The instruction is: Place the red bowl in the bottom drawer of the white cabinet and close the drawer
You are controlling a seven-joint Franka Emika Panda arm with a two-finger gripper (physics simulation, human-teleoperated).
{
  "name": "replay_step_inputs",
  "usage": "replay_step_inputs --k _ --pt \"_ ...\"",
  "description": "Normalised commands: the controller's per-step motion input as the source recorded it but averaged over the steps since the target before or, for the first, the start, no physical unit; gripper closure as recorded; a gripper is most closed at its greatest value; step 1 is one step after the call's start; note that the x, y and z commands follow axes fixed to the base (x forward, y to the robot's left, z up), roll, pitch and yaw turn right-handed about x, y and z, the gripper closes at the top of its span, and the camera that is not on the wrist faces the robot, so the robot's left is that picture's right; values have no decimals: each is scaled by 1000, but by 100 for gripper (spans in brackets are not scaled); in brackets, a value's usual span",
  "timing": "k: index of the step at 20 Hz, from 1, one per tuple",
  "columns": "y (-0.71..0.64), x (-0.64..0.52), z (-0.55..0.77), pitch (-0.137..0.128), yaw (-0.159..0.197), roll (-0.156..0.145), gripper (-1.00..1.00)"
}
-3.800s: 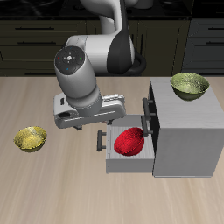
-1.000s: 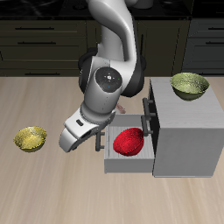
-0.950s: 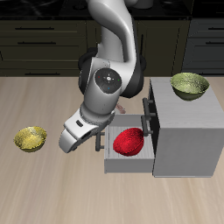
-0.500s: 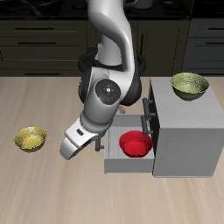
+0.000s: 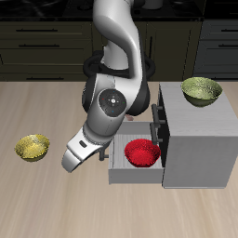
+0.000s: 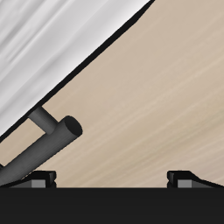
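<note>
Sitting in the open bottom drawer (image 5: 133, 174), red bowl (image 5: 142, 152), jaws (image 6: 112, 178) spread, empty, arm partly hiding drawer.

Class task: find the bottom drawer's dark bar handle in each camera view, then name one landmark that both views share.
Exterior view: the handle is hidden behind the tool, at the front of the open bottom drawer.
Wrist view: the dark bar handle stands close before the camera.
Shared landmark: the wooden tabletop.
</note>
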Motion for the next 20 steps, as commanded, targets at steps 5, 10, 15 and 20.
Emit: replay_step_inputs --k 5,10,15,20 --pt "497 -63 -453 -40 -55 112 -100" --pt "876 18 -292 -110 -51 225 -100" --pt "698 -92 -204 -54 -33 194 -100" --pt "947 -124 -497 -37 13 267 -100"
